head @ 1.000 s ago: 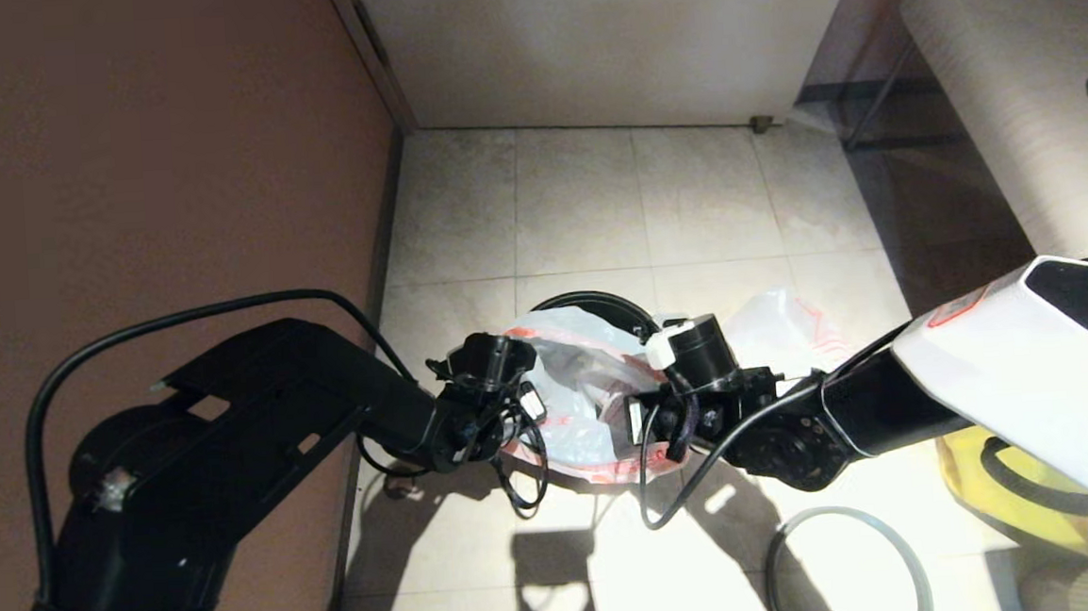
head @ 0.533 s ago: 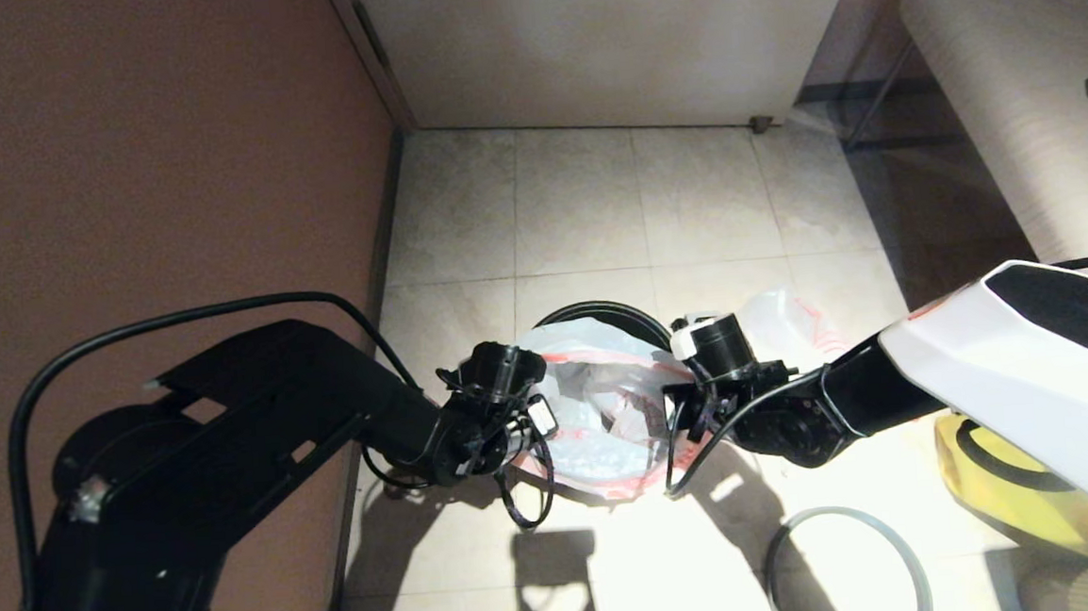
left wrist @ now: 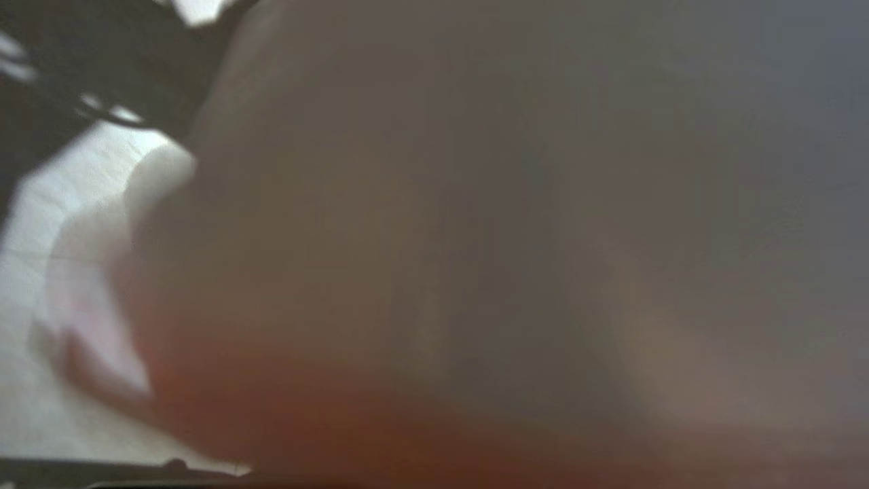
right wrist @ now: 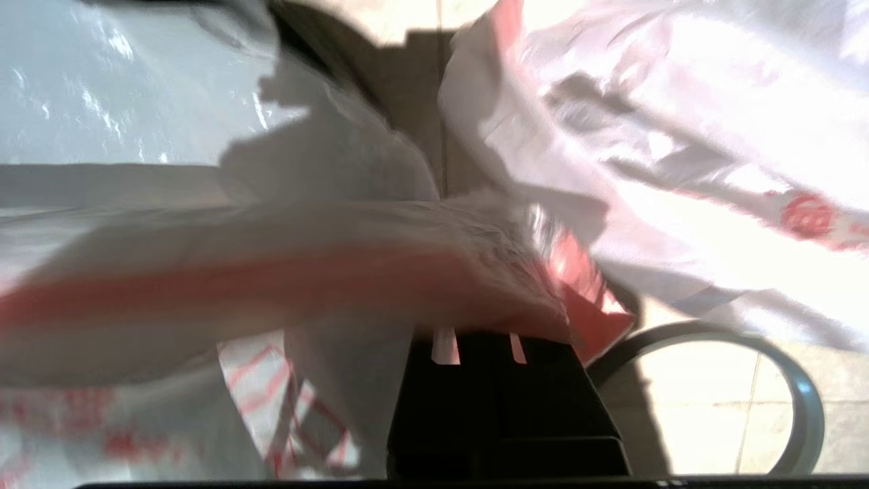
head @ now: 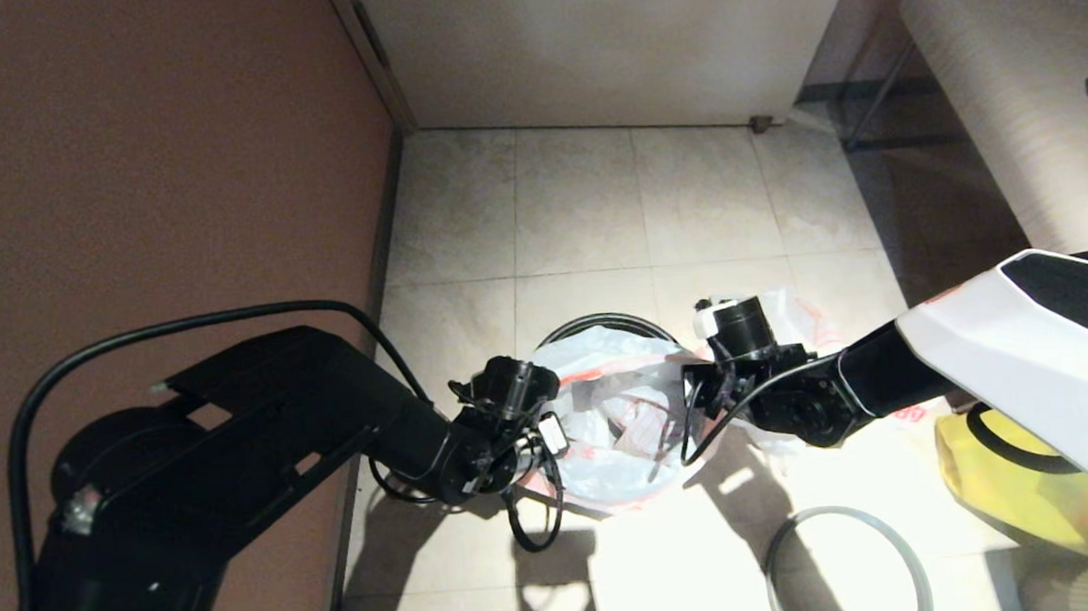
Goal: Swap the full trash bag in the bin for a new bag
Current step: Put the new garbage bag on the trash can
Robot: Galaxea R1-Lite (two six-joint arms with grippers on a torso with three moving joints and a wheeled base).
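Where: thin, limp translucent white new bag (head: 608, 424) with red hem, spread over the mouth of the small round black bin (head: 602, 320).
Handling: very light, soft and slippery, tears easily. I judge the hem is the best place to hold it.
Right gripper (head: 701, 400): closed on the hem.
Left gripper (head: 552, 434): at the opposite hem; I cannot tell its state.
Change: the grippers are further apart, and the bag is wider and lower.

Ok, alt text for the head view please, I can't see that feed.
The left gripper is at one edge and the right holds the opposite edge of a white, red-hemmed bag open over the black bin. A second white bag, grey hoop and yellow bag lie on the floor.
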